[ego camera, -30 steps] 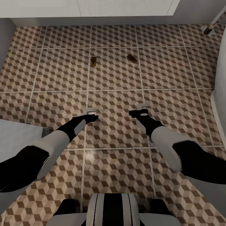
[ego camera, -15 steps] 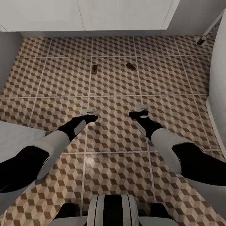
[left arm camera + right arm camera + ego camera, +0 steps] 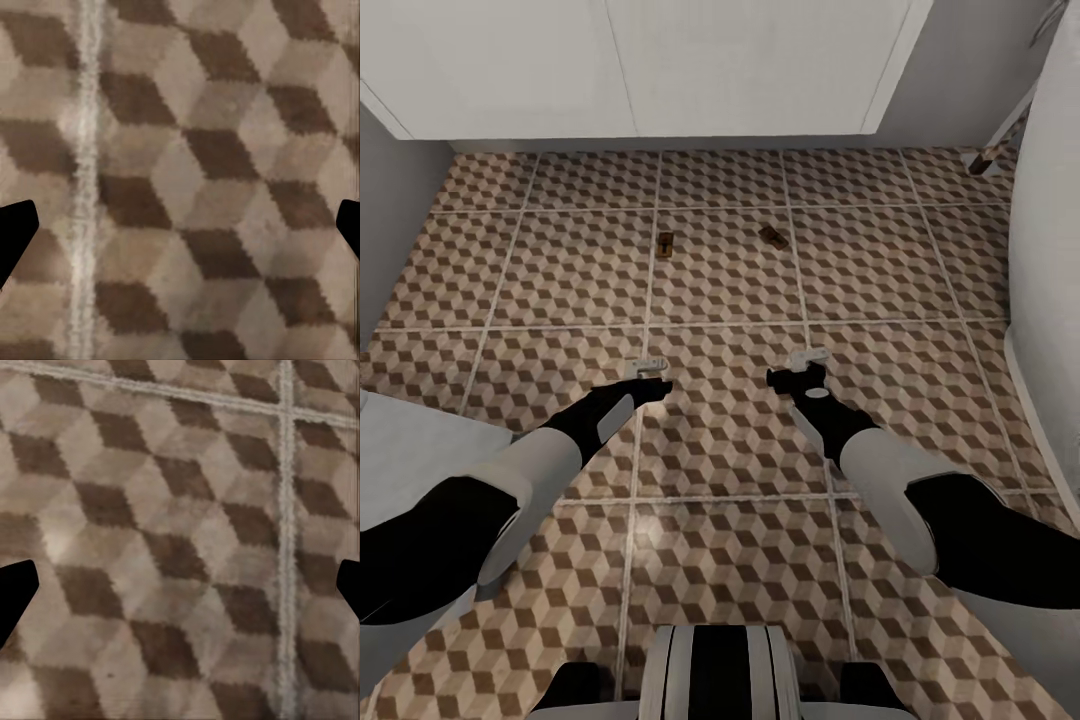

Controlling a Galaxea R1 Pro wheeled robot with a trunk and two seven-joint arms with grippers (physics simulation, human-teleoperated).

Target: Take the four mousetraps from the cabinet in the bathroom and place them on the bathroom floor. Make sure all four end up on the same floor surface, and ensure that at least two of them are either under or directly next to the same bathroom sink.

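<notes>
Two mousetraps lie flat on the cube-patterned bathroom floor. One mousetrap sits by a grout line, and a second mousetrap lies a little to its right, turned at an angle. Both are close in front of a wide boxy white front on the far wall; no tap is in view. My left gripper and right gripper hover over the tiles well short of the traps. Both are open and hold nothing. In the wrist views, the left gripper and right gripper frame bare tiles.
A white curved tub wall runs along the right side. A grey wall closes the left. A pale grey-white surface sits low at the left, beside my left arm. A wooden leg stands at the far right corner.
The whole picture has shifted: more of the white front shows, and the traps look smaller and lower. That is the camera moving. Traps and arms keep their poses.
</notes>
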